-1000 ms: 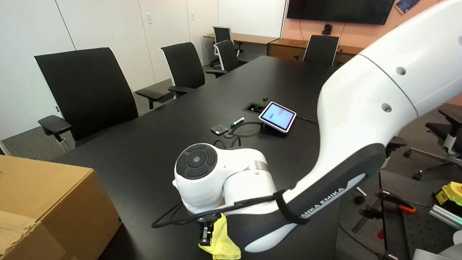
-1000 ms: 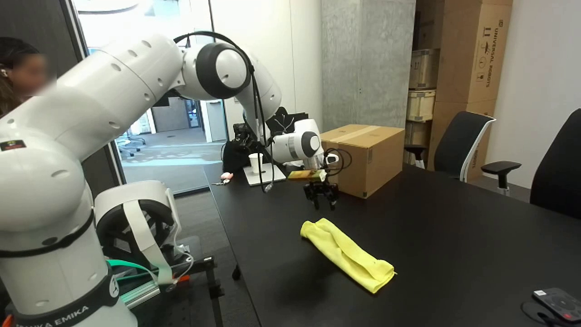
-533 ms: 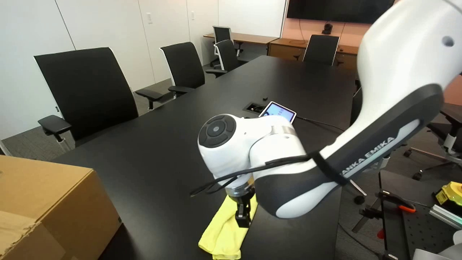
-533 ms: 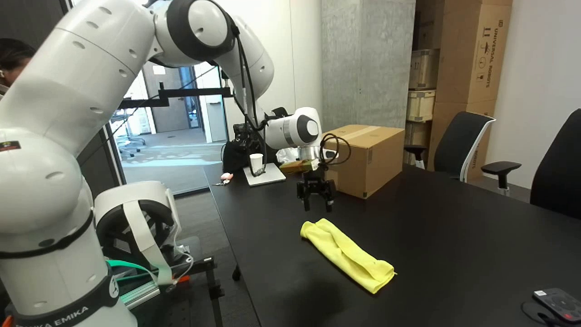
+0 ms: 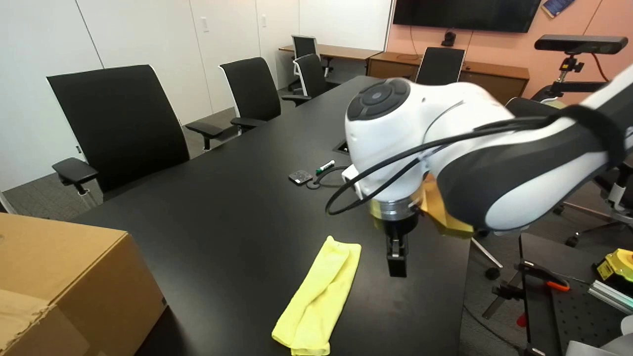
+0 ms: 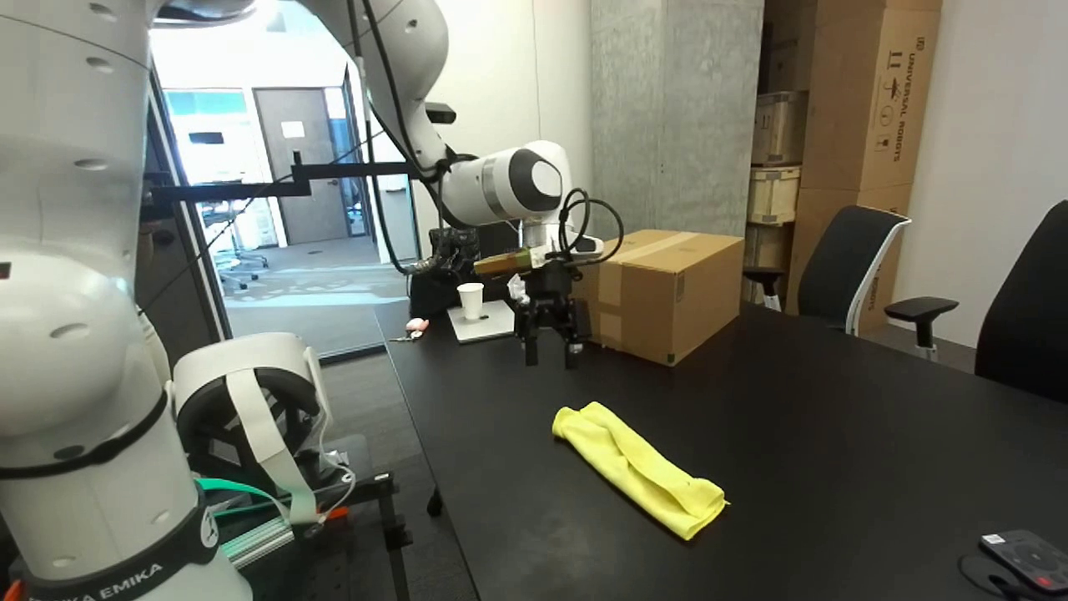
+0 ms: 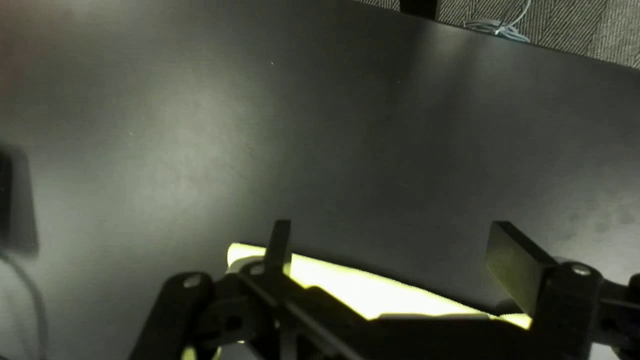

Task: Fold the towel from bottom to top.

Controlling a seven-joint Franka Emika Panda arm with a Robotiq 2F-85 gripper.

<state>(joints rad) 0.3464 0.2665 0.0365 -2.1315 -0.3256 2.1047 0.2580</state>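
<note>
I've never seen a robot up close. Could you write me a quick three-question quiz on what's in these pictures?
1. True or false: the gripper hangs open, apart from the towel.
2. The cardboard box nearest the gripper stands on: (a) the floor, (b) the table, (c) a chair.
3. What stands on the flat, pale slab in an exterior view?

Key: 1 true; 2 b; 3 a white cup.

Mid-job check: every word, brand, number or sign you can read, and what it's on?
"UNIVERSAL ROBOTS": tall cardboard box, with handling symbols alongside.
"KA EMIKA": band on the robot's base, preceding letters out of view.
Too small or blurred: marker, tape measure, wall poster, door notice, black remote.
No readable numbers; no text seen on the towel.
</note>
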